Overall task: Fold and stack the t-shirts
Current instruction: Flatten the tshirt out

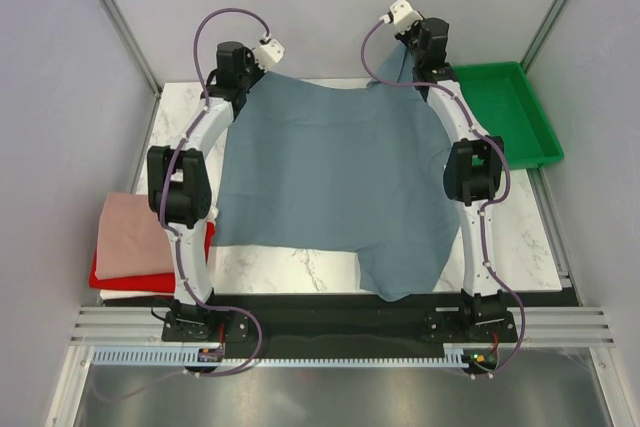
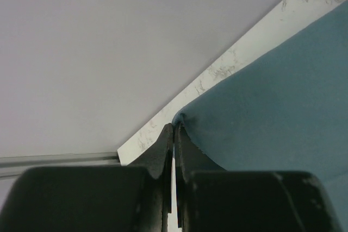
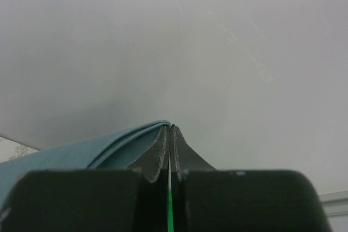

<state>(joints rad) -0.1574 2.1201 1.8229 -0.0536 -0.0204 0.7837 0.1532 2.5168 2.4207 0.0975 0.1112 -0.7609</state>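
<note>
The slate blue-grey t-shirt [image 1: 340, 187] lies spread over the marble table, its near part hanging toward the front edge. My left gripper [image 1: 248, 75] is shut on the shirt's far left corner [image 2: 182, 117]. My right gripper [image 1: 408, 47] is shut on the far right corner and holds that hem [image 3: 136, 134] lifted above the table. Folded pale pink [image 1: 135, 232] and red [image 1: 125, 275] t-shirts are stacked at the left edge, with a white one [image 1: 130, 294] under them.
A green plastic tray [image 1: 505, 112] sits at the far right of the table [image 1: 530, 237]. Grey walls stand close behind and at both sides. The arm bases and a rail run along the near edge.
</note>
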